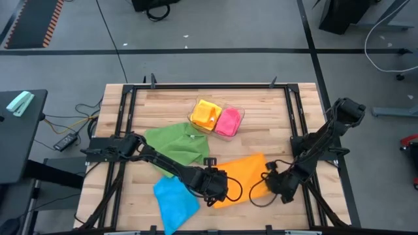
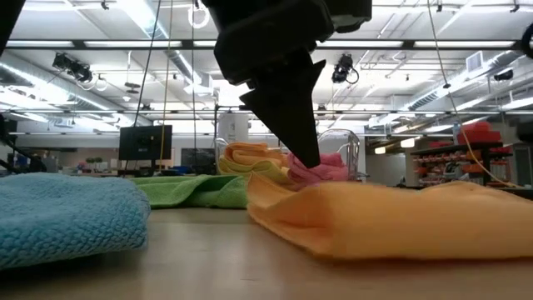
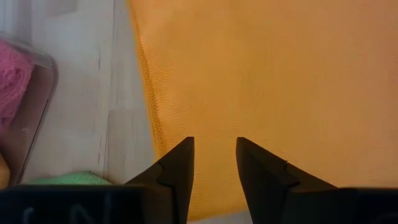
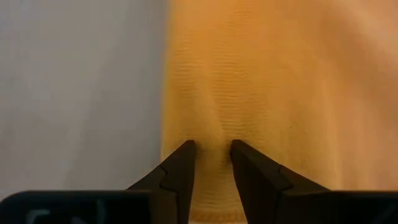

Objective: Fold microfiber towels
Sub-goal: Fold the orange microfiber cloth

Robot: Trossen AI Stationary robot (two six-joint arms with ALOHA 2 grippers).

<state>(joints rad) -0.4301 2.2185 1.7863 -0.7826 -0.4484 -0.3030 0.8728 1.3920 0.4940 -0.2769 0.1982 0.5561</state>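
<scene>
An orange towel lies spread on the near middle of the wooden table. My left gripper stands open over its left part, fingertips down at the cloth just inside its edge. My right gripper is at the towel's near right corner, part open over the cloth. A green towel lies crumpled left of centre and a blue towel lies at the near edge. Yellow and pink towels sit folded in a clear tray at the back. My left gripper has flat, unwrinkled orange cloth showing between its fingers; whether the tips touch it I cannot tell. My right gripper is part open over the orange towel close to its side edge, where the cloth puckers into small wrinkles between the two fingers. The fingers slant down from above. The rest of the towel lies on the table.
Black frame rails run along the table's left and right sides. A loose black cable loops over the orange towel's near end between the grippers. In the low view the blue towel is heaped at the near left.
</scene>
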